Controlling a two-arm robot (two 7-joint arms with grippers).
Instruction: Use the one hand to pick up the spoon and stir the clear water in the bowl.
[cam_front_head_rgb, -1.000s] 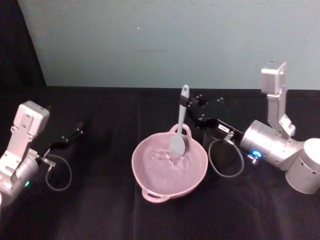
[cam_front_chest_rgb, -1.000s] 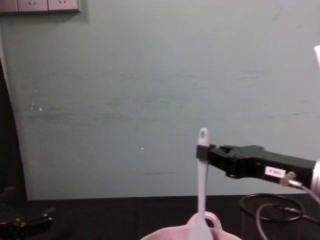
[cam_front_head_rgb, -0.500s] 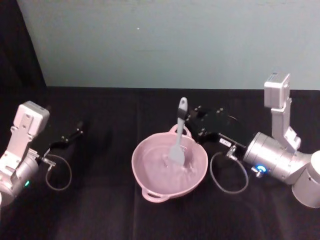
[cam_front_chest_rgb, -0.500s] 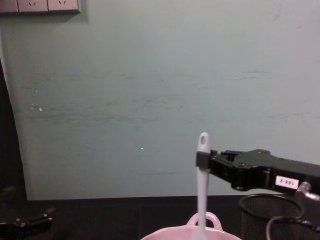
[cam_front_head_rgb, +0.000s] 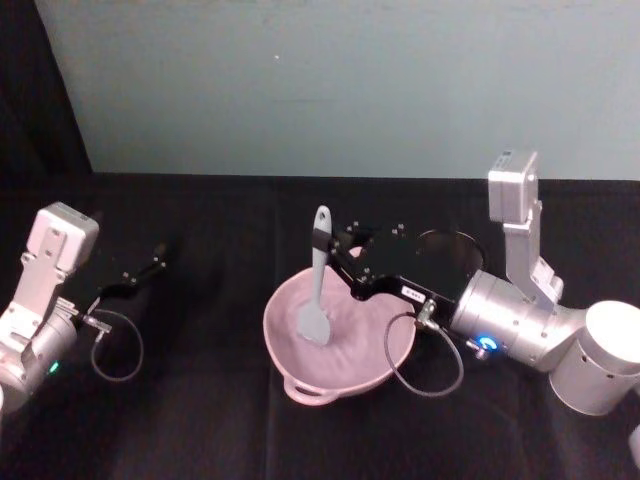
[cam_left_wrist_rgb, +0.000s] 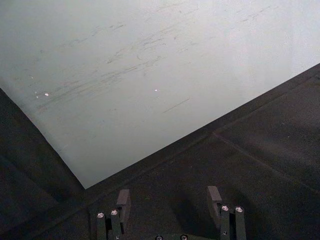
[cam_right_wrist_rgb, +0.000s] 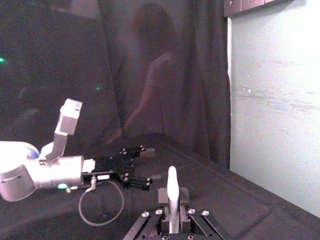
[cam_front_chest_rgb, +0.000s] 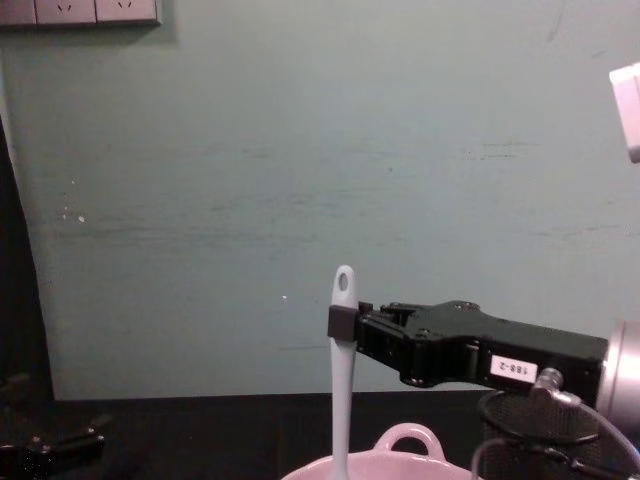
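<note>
The pale pink bowl (cam_front_head_rgb: 375, 340) sits mid-table; its loop handle and rim (cam_front_chest_rgb: 404, 441) rise at the chest view's bottom edge. The white spoon (cam_front_head_rgb: 317, 290) stands nearly upright, its blade down inside the bowl's left half. My right gripper (cam_front_head_rgb: 323, 240) reaches in from the right and is shut on the spoon's upper handle, just below the hole; the chest view shows this same right gripper (cam_front_chest_rgb: 343, 322) on the spoon (cam_front_chest_rgb: 341, 390). From the wrist, the handle (cam_right_wrist_rgb: 172, 190) sticks up between the clamped fingers (cam_right_wrist_rgb: 165, 214). My left gripper (cam_front_head_rgb: 152, 264) rests open at the far left.
A black wire-mesh cup (cam_front_head_rgb: 447, 246) stands behind the right gripper, right of the bowl, and shows again as a mesh cup (cam_front_chest_rgb: 520, 425) low in the chest view. Loose cable loops (cam_front_head_rgb: 425, 355) hang by the bowl. A teal wall (cam_front_head_rgb: 330, 90) bounds the black table's far edge.
My right gripper has carried the spoon leftward across the bowl, so the blade went from near the middle to the left half. The left arm has stayed still.
</note>
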